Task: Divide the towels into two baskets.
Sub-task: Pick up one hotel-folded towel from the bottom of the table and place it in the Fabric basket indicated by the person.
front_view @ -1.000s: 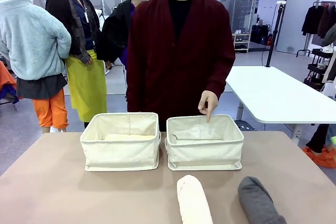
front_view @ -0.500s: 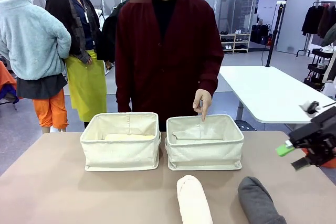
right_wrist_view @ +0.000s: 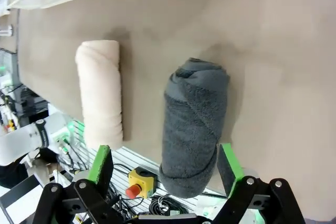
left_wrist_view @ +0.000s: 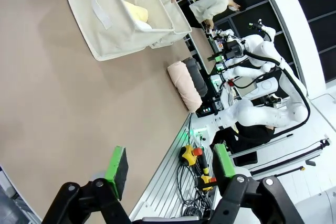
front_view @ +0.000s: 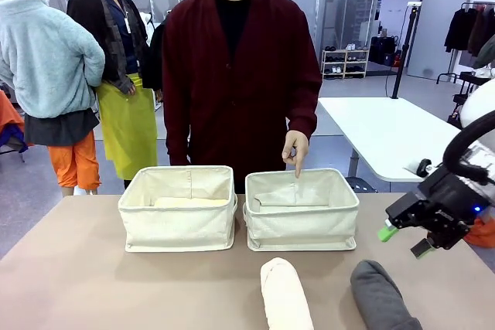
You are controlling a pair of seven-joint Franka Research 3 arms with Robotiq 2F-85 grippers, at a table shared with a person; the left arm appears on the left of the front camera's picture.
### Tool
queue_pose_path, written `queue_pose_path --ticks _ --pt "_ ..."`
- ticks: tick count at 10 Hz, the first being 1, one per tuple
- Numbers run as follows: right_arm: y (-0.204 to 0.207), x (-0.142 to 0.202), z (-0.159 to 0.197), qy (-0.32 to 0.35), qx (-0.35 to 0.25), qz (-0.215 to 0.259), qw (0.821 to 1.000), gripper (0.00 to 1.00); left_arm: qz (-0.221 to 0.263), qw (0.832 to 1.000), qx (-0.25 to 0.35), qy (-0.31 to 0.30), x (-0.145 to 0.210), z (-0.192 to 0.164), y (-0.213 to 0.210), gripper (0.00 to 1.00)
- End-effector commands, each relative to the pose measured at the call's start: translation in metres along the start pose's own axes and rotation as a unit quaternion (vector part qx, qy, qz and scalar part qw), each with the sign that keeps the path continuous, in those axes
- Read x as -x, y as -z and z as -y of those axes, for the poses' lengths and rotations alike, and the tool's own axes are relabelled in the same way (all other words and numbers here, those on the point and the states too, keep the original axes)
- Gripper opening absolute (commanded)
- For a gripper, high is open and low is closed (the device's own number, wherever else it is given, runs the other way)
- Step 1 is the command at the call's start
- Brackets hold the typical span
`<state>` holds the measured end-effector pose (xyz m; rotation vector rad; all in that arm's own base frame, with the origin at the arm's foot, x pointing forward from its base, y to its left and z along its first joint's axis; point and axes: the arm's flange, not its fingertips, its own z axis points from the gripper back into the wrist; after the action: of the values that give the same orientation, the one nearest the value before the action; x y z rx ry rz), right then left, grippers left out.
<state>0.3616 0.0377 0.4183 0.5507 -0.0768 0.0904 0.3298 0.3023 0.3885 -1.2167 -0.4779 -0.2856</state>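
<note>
- Right gripper [front_view: 404, 239]: jaws spread wide and holding nothing. It hangs above the table [front_view: 93, 284] near its right edge.
- Left gripper [left_wrist_view: 169, 162]: jaws spread and empty, over bare tabletop well apart from the baskets.
- Dark grey towel [right_wrist_view: 191, 124]: thick terry roll lying on the table. In the right wrist view it is framed between the green pads, not touched.
- Cream-pink towel [front_view: 285, 295]: smooth roll just beside the grey one, the two apart and roughly parallel.
- Left basket [front_view: 178, 226]: cream canvas with upright sides, pale yellow towel [front_view: 189, 202] inside.
- Right basket [front_view: 302, 226]: same make, white towel [front_view: 290, 197] inside.
- Person's hand [front_view: 296, 147]: one finger points down over the right basket's far rim.
- Versus one second ago: the right arm has entered from the right, then moved inward and lower. The hand has shifted slightly left. Towels and baskets are unmoved.
</note>
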Motion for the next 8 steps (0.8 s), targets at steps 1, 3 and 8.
queue_pose_path --ticks 1,3,8 --pt "0.049 0.040 0.000 0.022 0.052 -0.009 0.998 1.00 -0.003 1.000 -0.001 -0.010 0.001 0.007 -0.002 0.82" --pt "0.064 0.045 0.003 0.023 0.083 -0.017 0.996 1.00 -0.003 1.000 -0.001 -0.010 0.001 0.007 -0.002 0.82" --pt "0.097 0.055 0.005 0.010 0.109 -0.043 0.993 1.00 -0.003 1.000 -0.001 -0.010 0.001 0.007 -0.002 0.82"
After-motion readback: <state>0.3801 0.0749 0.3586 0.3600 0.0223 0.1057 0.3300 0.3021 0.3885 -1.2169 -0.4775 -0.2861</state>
